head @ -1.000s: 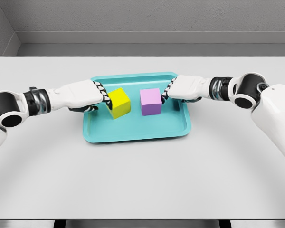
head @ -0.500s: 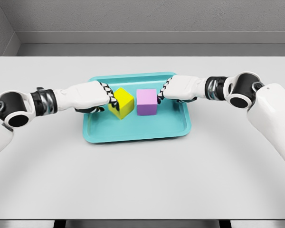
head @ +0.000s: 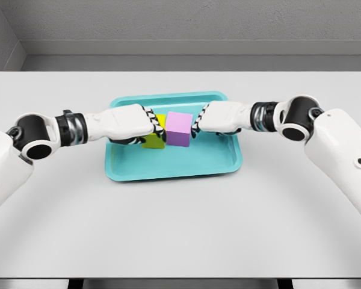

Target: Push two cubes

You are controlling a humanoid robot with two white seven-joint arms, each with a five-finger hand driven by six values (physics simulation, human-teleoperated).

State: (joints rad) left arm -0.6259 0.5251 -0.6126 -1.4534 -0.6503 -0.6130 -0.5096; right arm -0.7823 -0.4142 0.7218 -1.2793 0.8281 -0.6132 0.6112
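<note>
Teal tray (head: 168,168) sits near the middle of the grey table (head: 180,229). Both cubes are inside it, toward the back half. Yellow cube (head: 156,139) is on the left, largely hidden by the left hand; only parts of its top and front faces show. Purple cube (head: 179,129) is on the right, and the two cubes are touching side by side.

Left hand (head: 126,123) reaches in from the left, fingers curled into a loose fist, reaching across the front of the yellow cube. It grips nothing.

Right hand (head: 219,117) reaches in from the right, fingers likewise curled, knuckles against the purple cube's right face. It grips nothing either.

Both forearms lie roughly level above the tray's side rims, pointing at each other, with the purple cube between the fists.
</note>
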